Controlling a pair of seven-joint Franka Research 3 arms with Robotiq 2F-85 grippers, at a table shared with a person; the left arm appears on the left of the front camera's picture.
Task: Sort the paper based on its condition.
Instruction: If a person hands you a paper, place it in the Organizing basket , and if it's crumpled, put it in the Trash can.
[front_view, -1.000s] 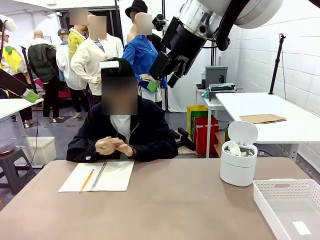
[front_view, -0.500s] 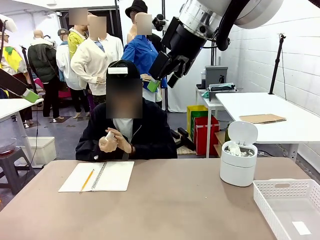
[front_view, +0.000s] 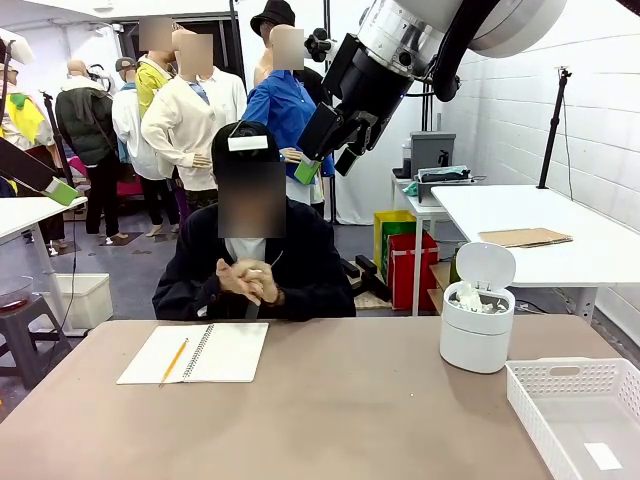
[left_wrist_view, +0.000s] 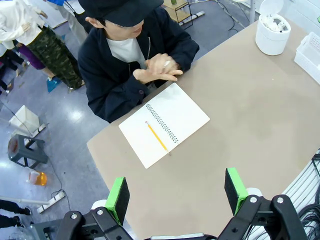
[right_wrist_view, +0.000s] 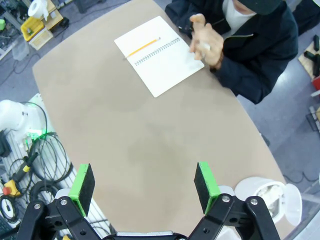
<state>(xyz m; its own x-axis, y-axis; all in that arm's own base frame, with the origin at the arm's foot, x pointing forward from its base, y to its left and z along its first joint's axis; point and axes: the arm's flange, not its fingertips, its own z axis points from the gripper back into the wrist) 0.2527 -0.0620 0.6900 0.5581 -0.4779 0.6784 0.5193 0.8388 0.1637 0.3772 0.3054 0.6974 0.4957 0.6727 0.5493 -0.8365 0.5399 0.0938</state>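
Across the table a person presses both hands together around a small piece of white paper, also glimpsed between the palms. My right gripper hangs high above the table, open and holding nothing; its wrist view shows the same right gripper with the green pads wide apart. My left gripper is open too, high over the near table edge, and one of its fingers pokes in at the left. Crumpled paper wads fill a white lidded bin. A flat paper slip lies in a white basket.
An open spiral notebook with a yellow pencil lies in front of the person. The bin and basket stand at the table's right end. A brown cardboard sheet rests on another table behind.
The person lifted a white paper piece in the hands, then closed both palms over it. Neither arm has moved.
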